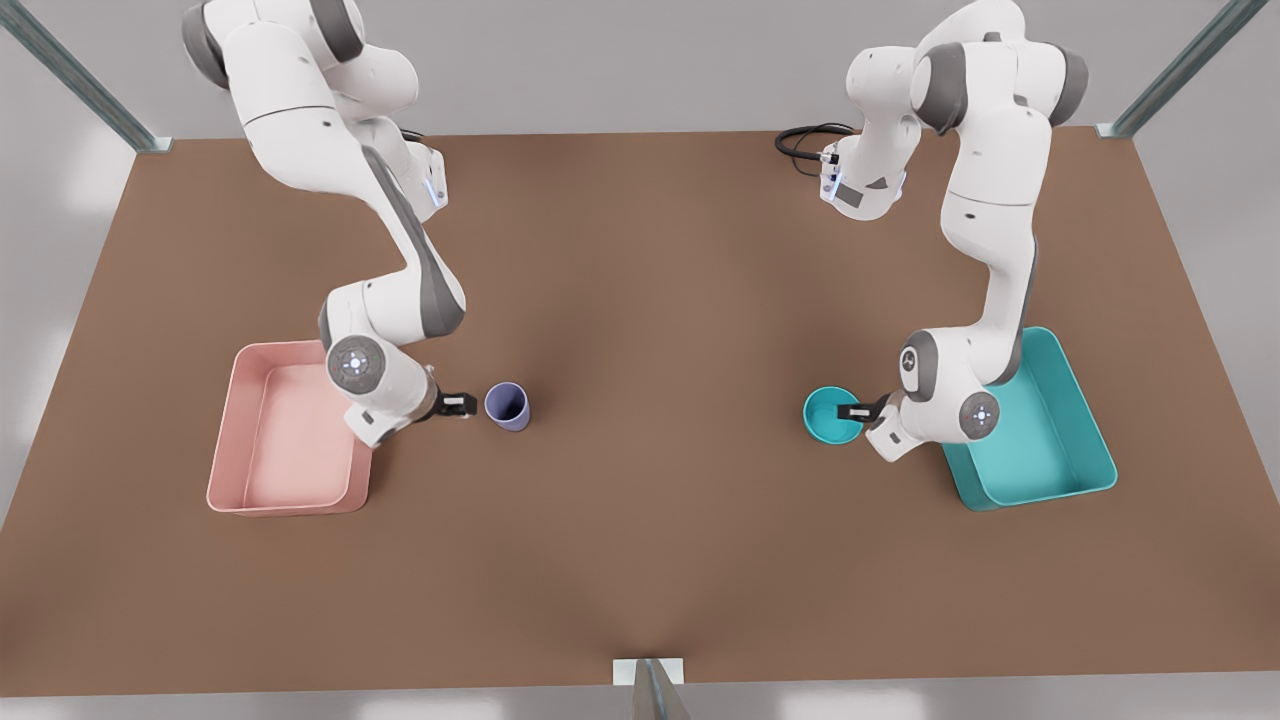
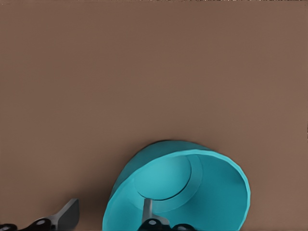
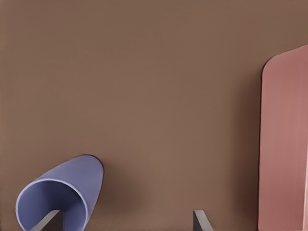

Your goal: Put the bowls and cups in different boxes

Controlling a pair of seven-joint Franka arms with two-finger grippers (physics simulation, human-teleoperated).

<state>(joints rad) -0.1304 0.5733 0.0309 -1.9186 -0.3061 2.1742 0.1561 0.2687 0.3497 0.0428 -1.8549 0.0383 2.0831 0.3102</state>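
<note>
The teal bowl [image 1: 828, 417] stands on the table just off the teal box [image 1: 1060, 445], at the front view's right. My left gripper [image 1: 858, 411] is open at the bowl's rim. In the left wrist view one finger [image 2: 147, 211] is inside the bowl [image 2: 202, 192] and the other finger [image 2: 67, 215] is outside its wall. The lavender cup [image 1: 507, 406] stands near the pink box [image 1: 290, 440] at the front view's left. My right gripper [image 1: 458, 403] is open beside it; one finger [image 3: 48, 220] is at the cup's [image 3: 72, 187] mouth, the other finger [image 3: 199, 220] stands well apart.
Both boxes hold nothing. The brown table [image 1: 640, 300] spreads wide and bare between the two arms. A black cable [image 1: 800, 140] loops at the back near the arm on the front view's right. The pink box's corner [image 3: 284, 144] lies close to the right gripper.
</note>
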